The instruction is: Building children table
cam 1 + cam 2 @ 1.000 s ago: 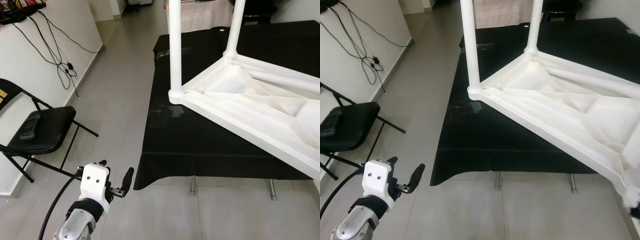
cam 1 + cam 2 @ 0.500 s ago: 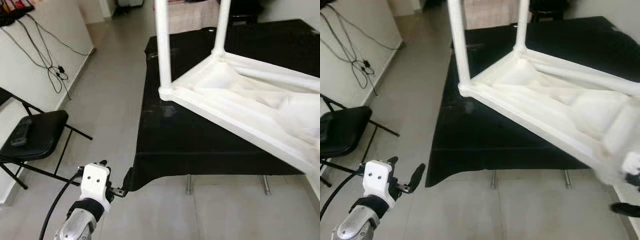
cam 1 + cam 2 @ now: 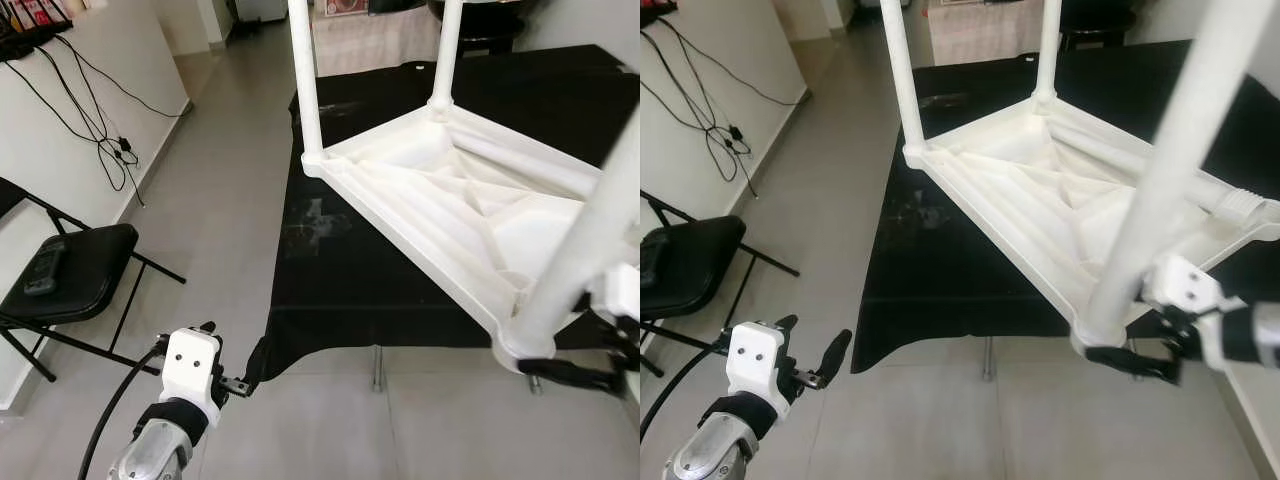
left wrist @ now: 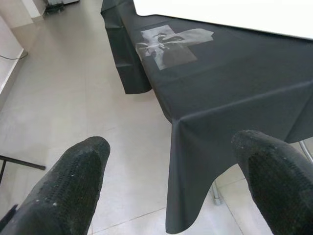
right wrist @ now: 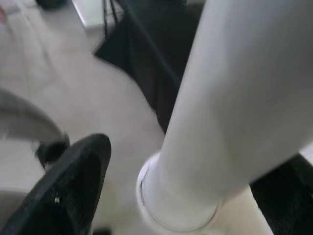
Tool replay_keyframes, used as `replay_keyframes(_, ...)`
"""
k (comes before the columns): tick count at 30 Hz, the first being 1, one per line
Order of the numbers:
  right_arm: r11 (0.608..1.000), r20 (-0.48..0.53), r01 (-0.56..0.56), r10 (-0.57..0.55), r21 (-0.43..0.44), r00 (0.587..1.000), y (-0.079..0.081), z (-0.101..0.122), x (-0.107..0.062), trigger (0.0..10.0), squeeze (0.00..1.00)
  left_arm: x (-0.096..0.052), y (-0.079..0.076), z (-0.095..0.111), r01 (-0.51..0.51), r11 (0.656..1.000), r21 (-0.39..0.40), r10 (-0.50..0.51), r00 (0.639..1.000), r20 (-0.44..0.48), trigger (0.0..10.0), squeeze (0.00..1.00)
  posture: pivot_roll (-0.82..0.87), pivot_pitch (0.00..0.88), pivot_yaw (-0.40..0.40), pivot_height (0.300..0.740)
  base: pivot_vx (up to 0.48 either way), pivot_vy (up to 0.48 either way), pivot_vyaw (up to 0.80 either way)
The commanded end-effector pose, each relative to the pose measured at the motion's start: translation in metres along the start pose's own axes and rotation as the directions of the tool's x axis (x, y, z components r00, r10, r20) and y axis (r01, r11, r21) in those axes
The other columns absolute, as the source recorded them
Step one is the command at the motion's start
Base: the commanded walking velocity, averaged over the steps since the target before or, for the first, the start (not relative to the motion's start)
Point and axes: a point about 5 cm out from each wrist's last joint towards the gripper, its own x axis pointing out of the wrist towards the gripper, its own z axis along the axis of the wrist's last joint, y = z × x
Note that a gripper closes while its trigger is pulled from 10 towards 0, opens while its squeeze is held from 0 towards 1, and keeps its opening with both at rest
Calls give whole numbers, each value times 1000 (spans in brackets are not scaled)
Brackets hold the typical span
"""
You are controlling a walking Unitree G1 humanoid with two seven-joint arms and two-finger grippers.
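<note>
Inverted white children's table [image 3: 440, 210] on black-draped bench, near corner overhanging front edge. Right gripper [image 3: 1135, 362], fingers wide, straddles base of third leg [image 3: 1170, 170] at that corner: table-turning step, turn probably unfinished; next, keep turning the table. Three legs upright, fourth lying in tabletop. Left gripper [image 3: 240, 384] open, idle off front-left corner

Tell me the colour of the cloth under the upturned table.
Black cloth, clearest in the left eye view.
</note>
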Motion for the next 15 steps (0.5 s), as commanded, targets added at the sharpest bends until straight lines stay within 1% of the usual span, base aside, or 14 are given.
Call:
replay_keyframes(1,998,93,-38,43,-50,995,9,13,28,10000,0,-3,3,-3,-5,1000,22,5,1000,-23,10000,0,-101,125,80,740,0,0,0)
replay_keyframes(2,997,124,-36,44,-66,991,10,18,37,10000,0,-3,3,-3,-5,1000,22,5,1000,-23,10000,0,-101,125,80,740,0,0,0)
replay_keyframes(3,997,124,-36,44,-66,991,10,18,37,10000,0,-3,3,-3,-5,1000,22,5,1000,-23,10000,0,-101,125,80,740,0,0,0)
replay_keyframes(4,996,156,-22,34,-81,987,11,22,50,10000,0,-3,3,-3,-4,1000,24,5,1000,-23,10000,0,-101,125,80,740,0,0,0)
replay_keyframes(5,996,156,-22,34,-81,987,11,22,50,10000,0,-3,3,-3,-4,1000,24,5,1000,-23,10000,0,-101,125,80,740,0,0,0)
replay_keyframes(6,995,190,6,13,-99,982,9,26,63,10000,0,-2,3,-3,-4,1000,26,4,1000,-22,10000,0,-94,124,78,740,0,0,0)
replay_keyframes(8,995,190,6,13,-99,982,9,26,63,10000,0,-2,3,-3,-4,1000,26,4,1000,-22,10000,0,-94,124,78,740,0,0,0)
replay_keyframes(9,994,220,25,-1,-108,976,8,31,76,10000,0,-2,3,-2,-3,1000,30,3,1000,-21,10000,0,-93,124,76,740,0,0,0)
replay_keyframes(10,994,220,25,-1,-108,976,8,31,76,10000,0,-2,3,-2,-3,1000,30,3,1000,-21,10000,0,-93,124,76,740,0,0,0)
replay_keyframes(11,991,253,41,-7,-127,967,8,37,91,10000,0,-1,3,-2,-2,999,34,3,1000,-21,10000,0,-93,122,75,740,0,0,0)
replay_keyframes(12,991,253,41,-7,-127,967,8,37,91,10000,0,-1,3,-2,-2,999,34,3,1000,-21,10000,0,-93,122,75,740,0,0,0)
replay_keyframes(13,989,283,48,-6,-142,959,10,44,104,10000,0,-1,3,-2,0,999,41,0,1000,-19,10000,0,-91,121,75,740,0,0,0)
replay_keyframes(14,989,283,48,-6,-142,959,10,44,104,10000,0,-1,3,-2,0,999,41,0,1000,-19,10000,0,-91,121,75,740,0,0,0)
replay_keyframes(15,986,314,69,-18,-152,949,9,52,117,10000,0,0,3,-1,2,999,48,-1,1000,-17,10000,0,-89,121,74,740,0,0,0)
